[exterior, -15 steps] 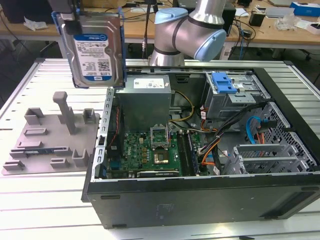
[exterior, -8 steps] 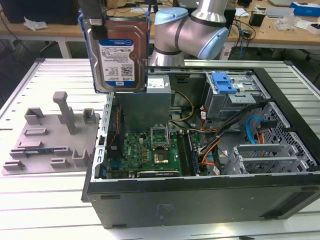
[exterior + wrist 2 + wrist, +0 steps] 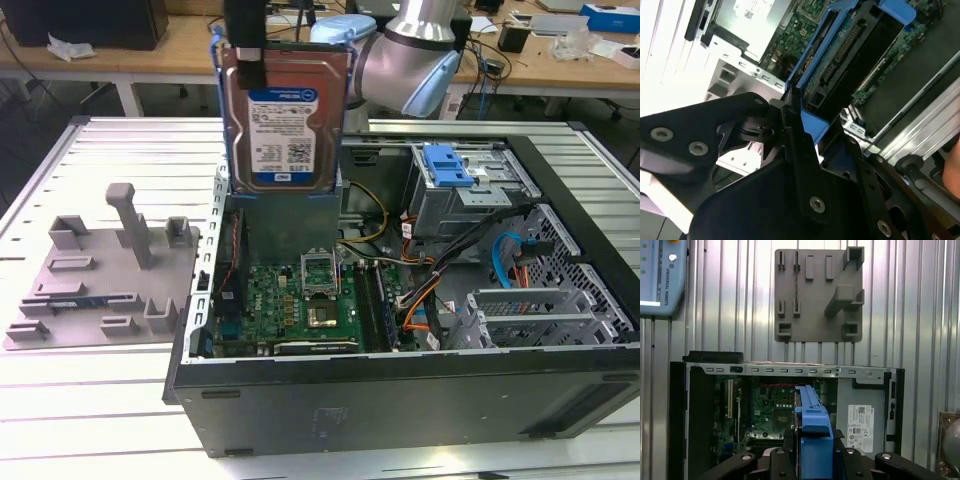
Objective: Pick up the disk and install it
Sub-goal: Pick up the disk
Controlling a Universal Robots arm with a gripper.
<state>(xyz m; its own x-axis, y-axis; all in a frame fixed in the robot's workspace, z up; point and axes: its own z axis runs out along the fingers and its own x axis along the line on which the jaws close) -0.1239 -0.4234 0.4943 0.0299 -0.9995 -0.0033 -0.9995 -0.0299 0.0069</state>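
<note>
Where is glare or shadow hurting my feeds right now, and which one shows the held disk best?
Exterior view: even light, the disk well lit, mild sheen on the table; best one. Second wrist view: the table side blown out white. First wrist view: bright streaks along the table slats, the computer case interior dim.

Your arm [image 3: 412,48] reads silver-grey with pale-blue joint caps [image 3: 432,85]; your gripper [image 3: 799,120] is black, angular, dotted with silver screws [image 3: 816,203].

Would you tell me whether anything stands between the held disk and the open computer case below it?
Nothing visible does: the gripper holds the disk upright above the computer case, which lies open with no cover across it.
</note>
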